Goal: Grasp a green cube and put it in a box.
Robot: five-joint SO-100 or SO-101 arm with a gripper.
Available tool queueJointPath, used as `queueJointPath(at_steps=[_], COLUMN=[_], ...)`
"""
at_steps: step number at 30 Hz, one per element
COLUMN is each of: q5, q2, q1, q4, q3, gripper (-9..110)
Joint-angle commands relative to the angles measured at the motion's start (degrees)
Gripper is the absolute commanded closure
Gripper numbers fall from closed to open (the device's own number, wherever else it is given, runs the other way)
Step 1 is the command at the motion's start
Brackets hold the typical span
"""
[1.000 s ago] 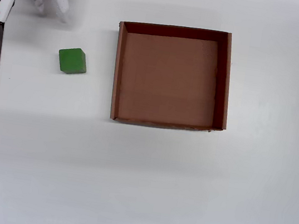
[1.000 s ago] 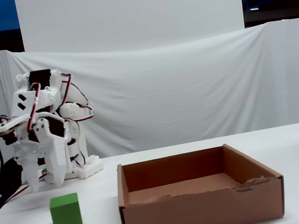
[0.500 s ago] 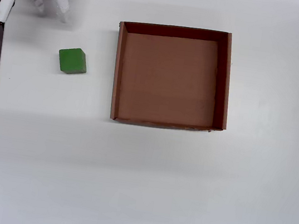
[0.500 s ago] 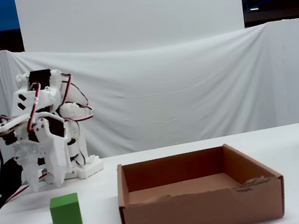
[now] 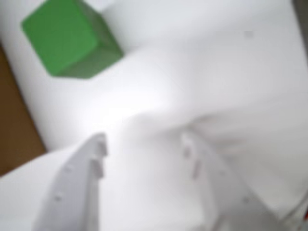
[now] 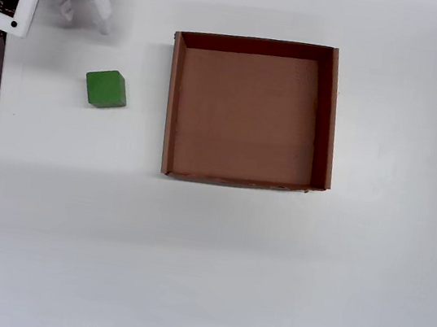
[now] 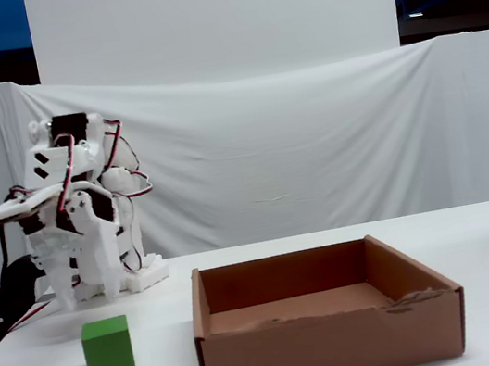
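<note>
Overhead view looked straight down on white table, wide enough to take in whole box, green cube left of it, gripper at top-left corner.

Fixed view sat low at table's near edge, faced level toward arm and white cloth backdrop; box nearest the lens.

Wrist view rode close above table, blurred, looked past two fingers at cube.

All three shared cube; overhead and fixed views also shared box and arm.

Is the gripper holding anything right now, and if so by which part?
Nothing is held. The gripper is open and empty in the wrist view; the green cube sits on the table, apart from it.
</note>
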Motion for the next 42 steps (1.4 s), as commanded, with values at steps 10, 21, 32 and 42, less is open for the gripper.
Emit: queueJointPath(at_steps=[10,21,32,42], q5=[-9.0,-13.4,-17.2,-17.2], q2=[-11.3,-30.7,-48.4,-53.0], q1=[-5.1,-7.0,-6.6,-7.2], q4=[-4.5,-15.9,-20.5,-19.2], q3=[-8.2,-14.2,-22.0,-27.3], gripper=[80,80,80,80])
